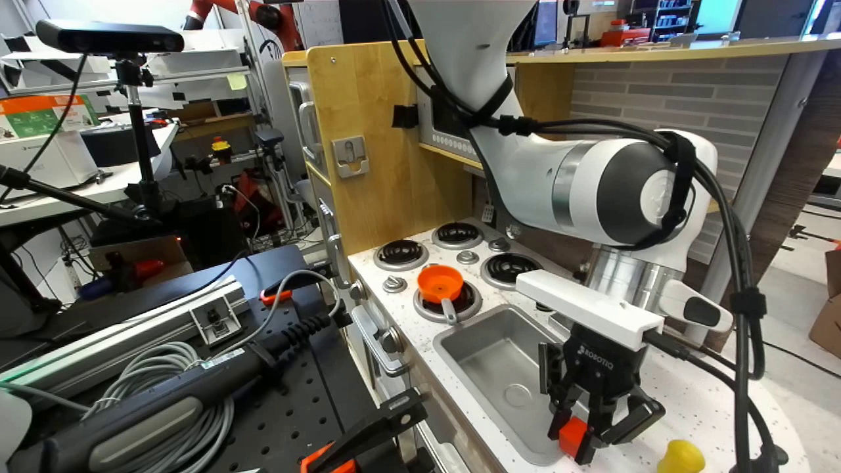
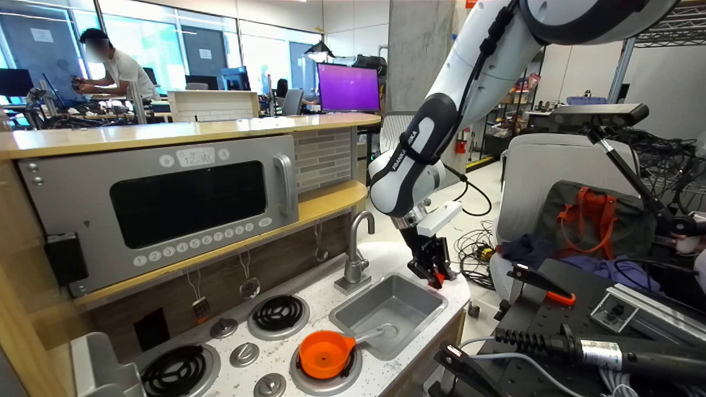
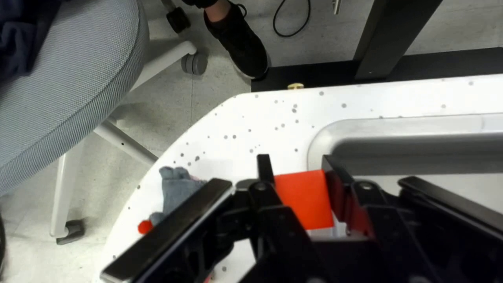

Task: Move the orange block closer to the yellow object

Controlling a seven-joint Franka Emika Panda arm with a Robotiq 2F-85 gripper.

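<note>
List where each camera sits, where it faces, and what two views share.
An exterior view: from the sink side, facing the pan beyond it; arm and gripper show.
An exterior view: from the burner side, facing the sink past the microwave; arm and gripper show.
Wrist view: on the arm, facing down at counter and floor; gripper fingers flank the orange block.
Both exterior views share sink, pan, arm, gripper.

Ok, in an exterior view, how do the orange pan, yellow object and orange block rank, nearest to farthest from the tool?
1. Orange block: gripped in the tool.
2. Yellow object: right of it in the picture.
3. Orange pan: left, on a burner past the sink.
</note>
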